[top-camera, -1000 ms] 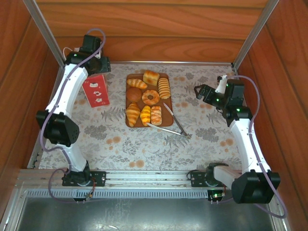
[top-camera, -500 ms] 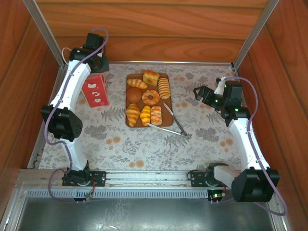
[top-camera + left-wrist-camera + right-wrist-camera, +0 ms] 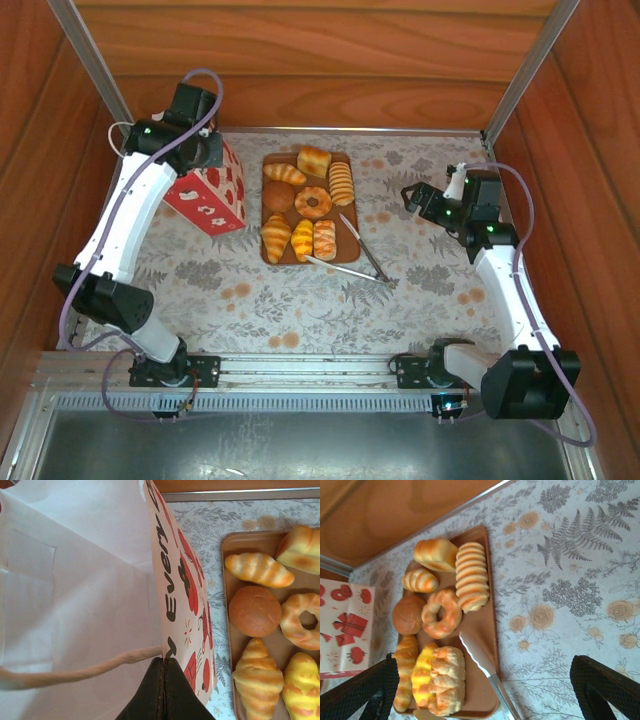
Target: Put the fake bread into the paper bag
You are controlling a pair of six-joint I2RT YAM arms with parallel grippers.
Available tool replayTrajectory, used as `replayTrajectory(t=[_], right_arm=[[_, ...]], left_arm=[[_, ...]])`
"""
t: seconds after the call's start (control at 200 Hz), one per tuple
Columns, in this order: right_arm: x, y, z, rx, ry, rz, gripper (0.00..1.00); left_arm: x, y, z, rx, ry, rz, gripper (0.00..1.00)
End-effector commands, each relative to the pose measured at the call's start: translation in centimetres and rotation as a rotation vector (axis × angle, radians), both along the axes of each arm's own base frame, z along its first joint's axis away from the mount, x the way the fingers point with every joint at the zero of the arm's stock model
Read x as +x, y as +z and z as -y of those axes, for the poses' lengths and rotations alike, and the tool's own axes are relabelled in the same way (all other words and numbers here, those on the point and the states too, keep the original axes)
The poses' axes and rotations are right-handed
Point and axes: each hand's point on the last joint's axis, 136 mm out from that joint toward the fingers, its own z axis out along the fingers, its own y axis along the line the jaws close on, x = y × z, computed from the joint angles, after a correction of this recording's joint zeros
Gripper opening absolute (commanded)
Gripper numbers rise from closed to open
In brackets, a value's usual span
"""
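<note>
Several pieces of fake bread [image 3: 305, 203] lie on a brown tray [image 3: 347, 246] at mid-table: croissants, a ring donut [image 3: 441, 613], a round bun [image 3: 255, 611], striped rolls and a loaf. The paper bag [image 3: 212, 195], red with white marks, leans tilted left of the tray. My left gripper [image 3: 203, 152] is shut on its top edge. In the left wrist view the black fingers [image 3: 172, 690] pinch the bag's printed wall [image 3: 192, 595], with the white inside [image 3: 75, 605] and a cord handle [image 3: 75, 671] to the left. My right gripper [image 3: 413, 192] hangs open right of the tray, holding nothing.
Thin metal tongs [image 3: 362, 258] lie across the tray's lower right corner onto the floral cloth [image 3: 300, 300]. Wooden walls [image 3: 300, 60] close in the table on three sides. The arm bases stand on the rail [image 3: 300, 368] at the near edge.
My left gripper has closed on the bag's rim, and the arm has swung, tilting the upright bag. The right arm has barely moved.
</note>
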Motion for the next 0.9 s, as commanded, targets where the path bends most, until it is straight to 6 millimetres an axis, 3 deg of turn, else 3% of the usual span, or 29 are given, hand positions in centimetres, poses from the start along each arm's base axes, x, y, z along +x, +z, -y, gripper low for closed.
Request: replayTrajectory(t=[0.0, 0.31, 0.485, 0.62, 0.895], right_arm=[[-0.7, -1.6, -0.3, -0.068, 0.055, -0.039, 0.95], [-0.9, -3.3, -1.2, -0.138, 0.125, -0.078, 0.94], [-1.2, -4.1, -1.2, -0.262, 0.217, -0.101, 0.87], [-1.7, -5.3, -1.5, -0.362, 0.318, -0.085, 0.87], [-2.8, -8.4, -3.1, -0.431, 0.432, -0.128, 0.87]], left_arm=[[-1.2, -1.1, 0.4, 0.030, -0.001, -0.043, 0.00], [-2.5, -2.6, 3.1, 0.024, -0.044, -0.090, 0.00], [-2.9, -4.4, 4.2, 0.033, -0.061, -0.137, 0.00], [-2.8, -5.4, 4.5, 0.053, -0.066, -0.161, 0.00], [-2.8, -5.4, 4.4, 0.060, -0.047, -0.152, 0.00]])
